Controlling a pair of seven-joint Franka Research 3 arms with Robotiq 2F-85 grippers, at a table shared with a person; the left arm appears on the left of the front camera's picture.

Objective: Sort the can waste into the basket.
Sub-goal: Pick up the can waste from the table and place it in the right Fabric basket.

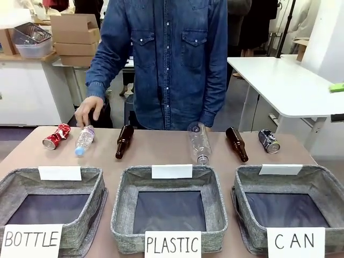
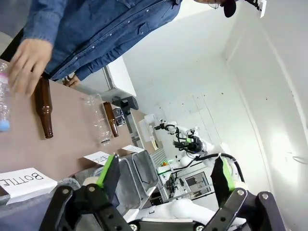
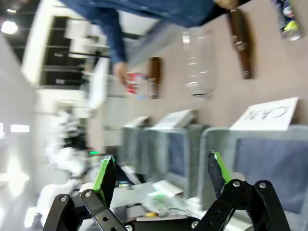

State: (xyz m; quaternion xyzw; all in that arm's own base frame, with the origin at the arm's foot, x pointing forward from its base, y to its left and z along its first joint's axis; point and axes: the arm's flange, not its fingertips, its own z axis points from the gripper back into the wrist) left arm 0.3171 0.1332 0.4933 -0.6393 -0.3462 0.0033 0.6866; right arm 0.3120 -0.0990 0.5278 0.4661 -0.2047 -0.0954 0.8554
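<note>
A crushed red and silver can (image 1: 56,136) lies at the far left of the table, and it also shows small in the right wrist view (image 3: 132,83). A dark printed can (image 1: 269,141) (image 3: 287,19) lies on its side at the far right, just behind the grey basket (image 1: 322,180) (image 3: 219,144) marked by a "CAN" card (image 1: 295,242) (image 3: 267,114). My left gripper (image 2: 166,168) is open in the air above the near left of the table, holding nothing. My right gripper (image 3: 161,168) hangs open and empty in the air to the right of the baskets.
A person in a denim shirt stands at the far side, one hand (image 1: 88,110) over a clear plastic bottle (image 1: 85,141). Two brown bottles (image 1: 124,141) (image 1: 236,143) and another clear bottle (image 1: 199,142) lie between the cans. Bins marked "BOTTLE" (image 1: 88,177) and "PLASTIC" (image 1: 121,204) stand left of the basket.
</note>
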